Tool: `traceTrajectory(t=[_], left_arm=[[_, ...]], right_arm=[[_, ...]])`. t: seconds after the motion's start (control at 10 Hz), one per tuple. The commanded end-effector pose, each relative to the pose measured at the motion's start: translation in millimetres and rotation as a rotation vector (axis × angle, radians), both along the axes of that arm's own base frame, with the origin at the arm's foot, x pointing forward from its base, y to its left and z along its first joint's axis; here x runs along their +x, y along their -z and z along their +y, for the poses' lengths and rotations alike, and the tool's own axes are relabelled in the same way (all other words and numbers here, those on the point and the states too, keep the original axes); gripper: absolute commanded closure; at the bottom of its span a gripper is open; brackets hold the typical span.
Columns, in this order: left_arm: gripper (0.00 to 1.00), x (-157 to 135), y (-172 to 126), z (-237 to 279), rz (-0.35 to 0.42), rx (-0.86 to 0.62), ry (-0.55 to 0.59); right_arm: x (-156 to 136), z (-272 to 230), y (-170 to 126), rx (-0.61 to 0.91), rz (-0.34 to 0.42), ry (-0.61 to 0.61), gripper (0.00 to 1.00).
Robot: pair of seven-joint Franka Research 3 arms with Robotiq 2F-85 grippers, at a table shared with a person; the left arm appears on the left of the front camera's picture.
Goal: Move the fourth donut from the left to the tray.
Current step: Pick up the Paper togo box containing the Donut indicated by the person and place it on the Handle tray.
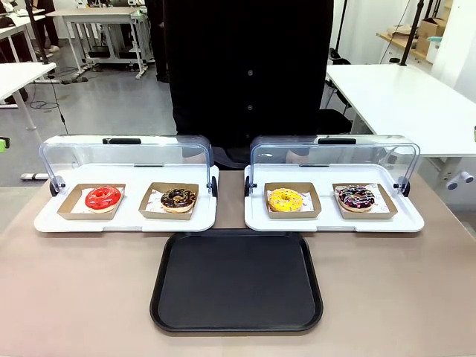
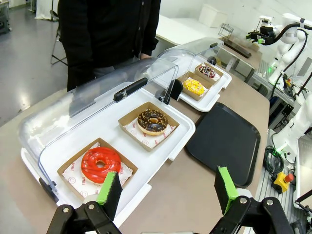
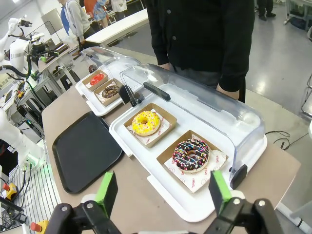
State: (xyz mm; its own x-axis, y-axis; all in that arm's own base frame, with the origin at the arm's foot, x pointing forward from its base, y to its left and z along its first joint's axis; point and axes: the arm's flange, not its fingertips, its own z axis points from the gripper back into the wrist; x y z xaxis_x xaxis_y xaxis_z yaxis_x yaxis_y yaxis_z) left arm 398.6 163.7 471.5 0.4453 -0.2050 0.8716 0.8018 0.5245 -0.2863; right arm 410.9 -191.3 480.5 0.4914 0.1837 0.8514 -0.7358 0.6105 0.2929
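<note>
My left gripper (image 2: 168,190) hangs spread and empty at the left end of the table, with the red donut (image 2: 100,164) at its ten o'clock in the left wrist view. Next along the row is the yellow-sprinkled chocolate donut (image 1: 178,198). Nearer me at the centre lies the tray (image 1: 236,281), bare. At one o'clock from the tray's middle sits the yellow donut (image 1: 285,199), and at that one's three o'clock is the fourth donut (image 1: 356,197). It rests in its cardboard holder (image 1: 364,216) on the right-hand white display tray (image 1: 335,222), in front of a clear lid (image 1: 335,156) swung up toward the person (image 1: 249,67). My right gripper (image 3: 163,190) is spread too and holds nothing. In the right wrist view the fourth donut lies at its one o'clock, near but apart.

Nothing is picked up yet, so I judge the step in hand to be the reach. I'd use the right arm and come down from the near side, clear of the lid's front edge. I'd straddle the holder's walls rather than the glaze, close gently, and lift above the white rim. Then I'd carry it toward eight o'clock and set it flat on the tray.
</note>
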Motion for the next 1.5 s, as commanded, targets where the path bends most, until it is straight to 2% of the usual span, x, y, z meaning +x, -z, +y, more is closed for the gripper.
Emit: traceTrajectory(t=[0.0, 1.4], left_arm=[[0.00, 2.8, -1.6, 0.3, -0.021, -0.020, 0.003], [0.00, 2.8, -1.6, 0.3, -0.021, -0.020, 0.003]], right_arm=[[3.0, -0.2, -0.6, 0.014, -0.031, -0.007, 0.00], [3.0, -0.2, -0.6, 0.014, -0.031, -0.007, 0.00]])
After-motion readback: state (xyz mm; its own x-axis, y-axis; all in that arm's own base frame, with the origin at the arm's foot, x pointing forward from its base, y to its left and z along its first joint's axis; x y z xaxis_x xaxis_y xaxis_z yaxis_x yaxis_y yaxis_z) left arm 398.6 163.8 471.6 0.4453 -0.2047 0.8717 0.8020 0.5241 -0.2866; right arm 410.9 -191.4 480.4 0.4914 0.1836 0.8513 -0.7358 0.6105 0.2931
